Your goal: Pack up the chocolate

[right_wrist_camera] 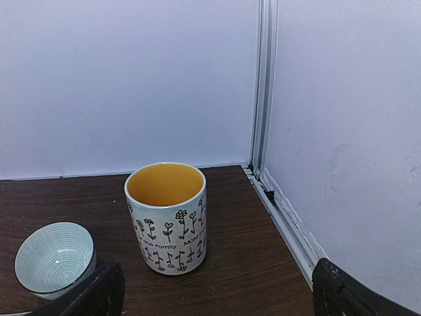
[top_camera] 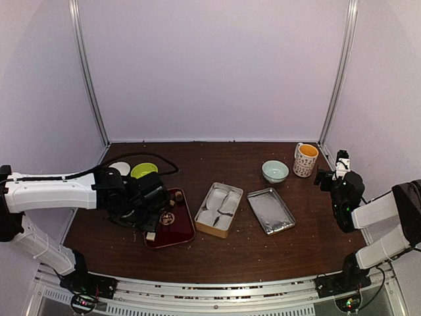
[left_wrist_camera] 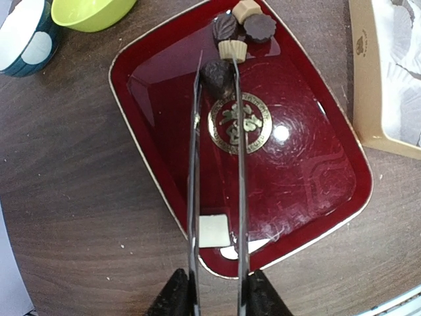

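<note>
Over the left side of the table [top_camera: 250,257], the left arm [top_camera: 52,191] reaches out level, its wrist bent down above a red tray [top_camera: 181,230]. The right arm [top_camera: 375,214] is folded at the right edge, wrist raised. Right of the left fingers sit a beige box [top_camera: 220,209] lined with white paper and a shallow metal tray [top_camera: 270,210].

From the left wrist, the left gripper [left_wrist_camera: 216,60] has its long thin fingers [left_wrist_camera: 195,164] pinching a dark chocolate [left_wrist_camera: 216,76], one on each side. Whether it is lifted off the red tray cannot be told. Just beyond the tips, four more chocolates [left_wrist_camera: 260,27] cluster in the tray's far corner. A pale cube [left_wrist_camera: 214,230] shows between the fingers near their base.

From the right wrist, the right gripper [right_wrist_camera: 217,299] is spread wide. Ahead stands a mug [right_wrist_camera: 166,217], with a small bowl [right_wrist_camera: 54,257] to its left.
</note>
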Tool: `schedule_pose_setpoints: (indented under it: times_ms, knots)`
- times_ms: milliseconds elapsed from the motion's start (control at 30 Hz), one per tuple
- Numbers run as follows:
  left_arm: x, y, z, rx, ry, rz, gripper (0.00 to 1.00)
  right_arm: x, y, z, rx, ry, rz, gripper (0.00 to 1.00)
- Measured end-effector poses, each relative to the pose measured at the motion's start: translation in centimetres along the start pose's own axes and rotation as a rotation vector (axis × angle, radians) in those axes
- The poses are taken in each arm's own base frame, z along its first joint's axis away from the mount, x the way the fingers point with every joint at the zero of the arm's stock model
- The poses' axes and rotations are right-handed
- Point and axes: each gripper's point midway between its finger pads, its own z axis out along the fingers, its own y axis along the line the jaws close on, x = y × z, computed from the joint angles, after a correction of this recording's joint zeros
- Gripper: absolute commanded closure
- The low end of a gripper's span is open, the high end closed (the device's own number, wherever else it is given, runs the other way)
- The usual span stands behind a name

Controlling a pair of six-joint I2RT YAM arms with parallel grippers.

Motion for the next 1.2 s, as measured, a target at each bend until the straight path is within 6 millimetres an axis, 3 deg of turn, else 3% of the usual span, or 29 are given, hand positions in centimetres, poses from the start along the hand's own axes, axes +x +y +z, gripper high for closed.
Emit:
schedule_pose_setpoints:
  times_ms: [433, 767, 967, 1200]
  knots:
    - [-0.4, -0.2, -0.5, 0.014, -0.012, -0.007, 0.74, 0.0, 0.0, 0.0, 0.0, 0.0, 0.0, 0.0]
    - [-1.5, 0.0, -4.3, 0.143, -0.091, -0.062, 0.74, 0.0, 0.0, 0.0, 0.0, 0.0, 0.0, 0.0]
    - [-2.3, -1.5, -6.0, 0.267, -0.127, -0.069, 0.73, 0.0, 0.0, 0.0, 0.0, 0.0, 0.0, 0.0]
    - [-3.9, -4.7, -7.3, 0.425, -0.173, -0.047, 0.74, 0.0, 0.0, 0.0, 0.0, 0.0, 0.0, 0.0]
